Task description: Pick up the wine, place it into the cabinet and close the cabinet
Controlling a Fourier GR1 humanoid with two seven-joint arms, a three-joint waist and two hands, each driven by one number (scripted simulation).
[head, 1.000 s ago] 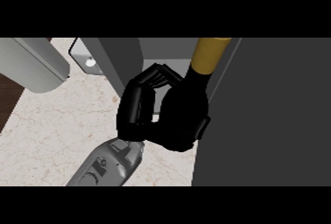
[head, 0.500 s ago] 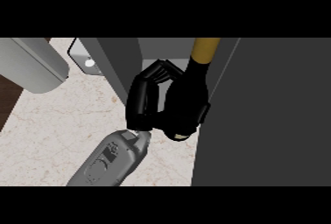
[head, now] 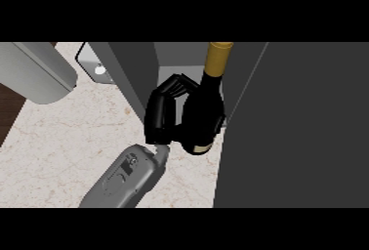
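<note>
No legible text, brand, number or sign is showing in the head view. The wine bottle (head: pixel 205 105) is displaying only a plain gold neck foil and part of a cream label, and the marks on the forearm housing (head: pixel 126 176) are not resolving into readable characters.

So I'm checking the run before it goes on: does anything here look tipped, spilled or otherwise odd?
Nothing stands out. The hand is curled round the dark wine bottle, gold neck pointing into the open cabinet. No spill shows on the counter.
</note>
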